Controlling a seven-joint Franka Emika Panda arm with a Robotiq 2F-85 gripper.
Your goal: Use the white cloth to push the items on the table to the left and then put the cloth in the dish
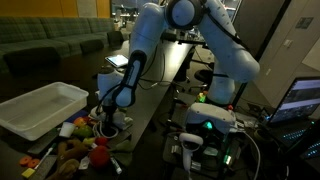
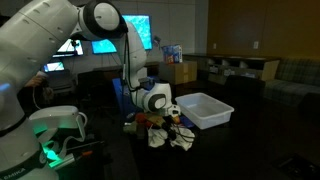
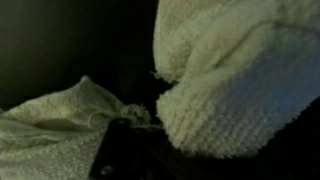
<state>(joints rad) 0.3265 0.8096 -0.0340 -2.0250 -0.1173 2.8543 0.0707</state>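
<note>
Dark table w/ dish, cloth & clutter.
Table (image 1: 150, 118) is dark, its surface hard to read in low light. A white rectangular dish (image 1: 40, 108) stands upright on it. Just beside the dish is a pile of small items (image 1: 85, 140): red, yellow & brown bits, too small to ID. A white cloth (image 2: 160, 138) lies crumpled on the tabletop, touching the pile, w/ its folds filling the wrist view.

Exterior views: mid-distance, opposite sides, sharing my white jointed arm (image 1: 228, 55) (image 2: 55, 40) and white rectangular plastic dish (image 1: 50, 118) (image 2: 215, 118). Wrist view: close against white terry cloth (image 3: 235, 85).
</note>
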